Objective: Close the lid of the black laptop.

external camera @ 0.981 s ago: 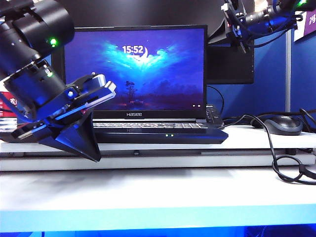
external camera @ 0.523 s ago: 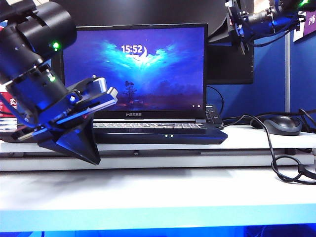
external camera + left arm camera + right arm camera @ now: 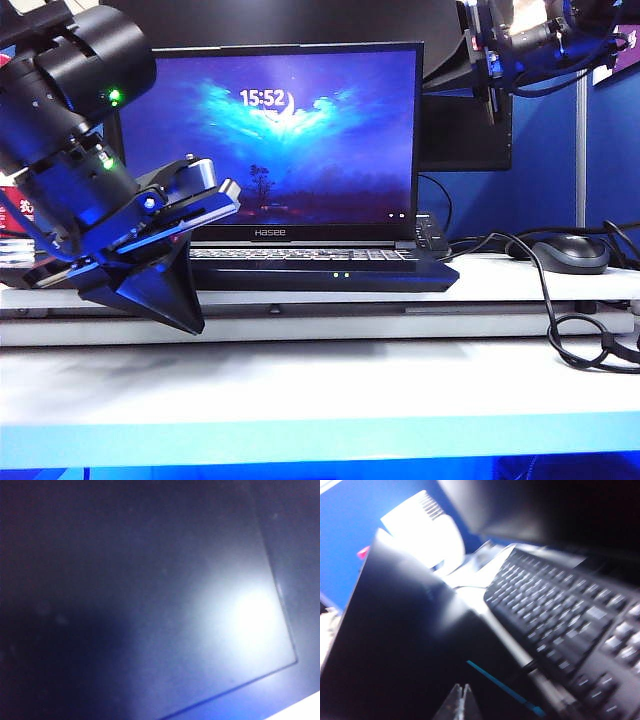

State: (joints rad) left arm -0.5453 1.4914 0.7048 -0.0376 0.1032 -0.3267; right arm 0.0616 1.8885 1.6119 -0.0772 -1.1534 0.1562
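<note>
"Hasee" marks the upright lid [image 3: 275,140]; left end effector [image 3: 200,195] before it, right end effector [image 3: 462,700] behind, fingertips pressed together.

My left gripper [image 3: 205,195] hangs low over the white table [image 3: 320,385], its front bare below me. Beyond it the black laptop [image 3: 320,272] sits open; far toward my right gripper's [image 3: 480,55] side lie a mouse [image 3: 570,252] and looping cables [image 3: 585,335].
</note>
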